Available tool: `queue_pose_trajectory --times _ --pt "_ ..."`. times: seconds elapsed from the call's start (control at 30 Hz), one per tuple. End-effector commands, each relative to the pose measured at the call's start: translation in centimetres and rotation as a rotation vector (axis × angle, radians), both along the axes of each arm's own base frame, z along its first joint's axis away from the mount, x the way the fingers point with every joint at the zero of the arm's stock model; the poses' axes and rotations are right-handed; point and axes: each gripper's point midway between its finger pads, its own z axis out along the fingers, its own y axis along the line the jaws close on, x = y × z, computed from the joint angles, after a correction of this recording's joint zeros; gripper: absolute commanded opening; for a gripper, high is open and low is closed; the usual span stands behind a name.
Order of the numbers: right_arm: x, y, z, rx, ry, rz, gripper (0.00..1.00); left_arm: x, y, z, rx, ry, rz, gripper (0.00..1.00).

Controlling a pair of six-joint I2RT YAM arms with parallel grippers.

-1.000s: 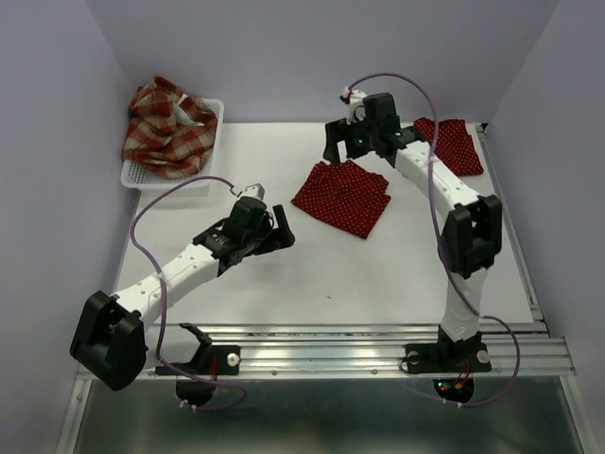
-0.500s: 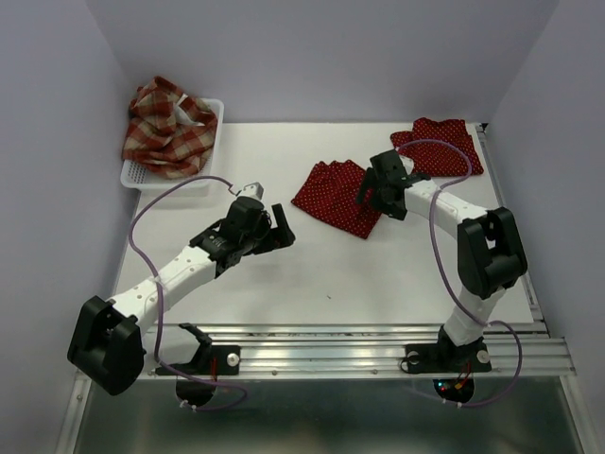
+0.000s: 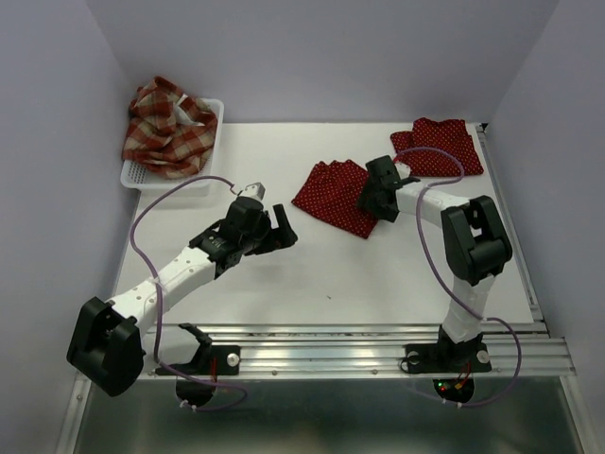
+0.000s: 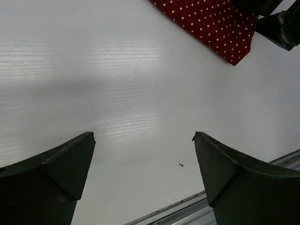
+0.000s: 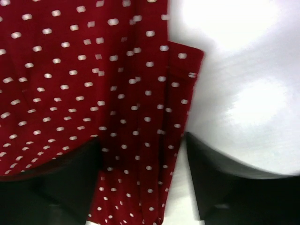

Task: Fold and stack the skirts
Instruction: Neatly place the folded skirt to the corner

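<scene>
A dark red polka-dot skirt (image 3: 333,194) lies folded at the table's middle; it also shows in the left wrist view (image 4: 211,23) and fills the right wrist view (image 5: 93,70). My right gripper (image 3: 371,202) is low at its right edge, jaws open and straddling that edge (image 5: 143,140), one finger (image 5: 61,187) over the cloth, the other on the table. A second polka-dot skirt (image 3: 440,147) lies at the back right. The plaid skirt (image 3: 168,128) is heaped in the basket. My left gripper (image 3: 282,225) hovers open over bare table (image 4: 143,136), left of the middle skirt.
The white mesh basket (image 3: 134,176) stands at the back left corner. A metal rail (image 3: 378,340) runs along the near table edge. Purple cables loop off both arms.
My right arm has swung from the back of the table down onto the middle skirt's right edge, and its jaws have narrowed slightly. The left arm has barely moved.
</scene>
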Motion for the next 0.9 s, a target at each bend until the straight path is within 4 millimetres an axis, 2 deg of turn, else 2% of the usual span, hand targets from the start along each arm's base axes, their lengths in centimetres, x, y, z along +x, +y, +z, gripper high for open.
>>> queue_pose_trajectory --times 0.0,0.03,0.07,0.13,0.2,0.33,0.47,0.6,0.67,0.7,0.73,0.83,0.87 --pt "1.0 1.2 -1.1 0.076 -0.036 0.036 0.64 0.0 0.2 0.5 -0.006 -0.033 -0.010 0.99" --pt "1.0 1.4 -1.2 0.071 -0.034 0.079 0.54 0.0 0.2 0.6 -0.005 -0.036 -0.008 0.99" --pt "1.4 1.6 -0.9 0.065 -0.046 0.104 0.39 0.1 0.3 0.5 -0.001 -0.031 -0.005 0.99" --pt "2.1 1.9 -0.4 0.036 -0.059 0.176 0.30 0.2 0.4 0.6 0.003 -0.037 0.001 0.99" --pt "3.6 2.2 1.4 0.010 -0.113 0.224 0.19 0.3 0.5 0.8 0.007 -0.040 0.007 0.99" --pt "6.4 1.5 5.4 -0.166 -0.219 0.395 0.06 0.9 1.4 0.9 0.043 -0.054 0.055 0.99" --pt "8.5 0.0 9.5 -0.364 -0.296 0.493 0.01 1.4 1.8 1.0 0.057 -0.063 0.078 0.99" --pt "10.3 -2.0 13.6 -0.574 -0.336 0.579 0.01 2.0 2.3 0.7 0.088 -0.055 0.104 0.99" --pt "10.7 -2.6 14.9 -0.636 -0.342 0.592 0.01 2.2 2.5 0.4 0.103 -0.046 0.111 0.99" --pt "11.2 -3.0 16.2 -0.687 -0.352 0.602 0.01 2.4 2.6 0.3 0.111 -0.042 0.117 0.99" --pt "11.1 -3.4 16.2 -0.709 -0.341 0.604 0.01 2.5 2.6 0.2 0.112 -0.041 0.120 0.99" --pt "12.3 -5.0 19.4 -0.785 -0.363 0.577 0.01 3.0 2.6 -0.2 0.122 -0.029 0.124 0.99" --pt "12.6 -5.1 19.8 -0.807 -0.366 0.579 0.01 3.3 2.5 -0.3 0.126 -0.024 0.126 0.99"
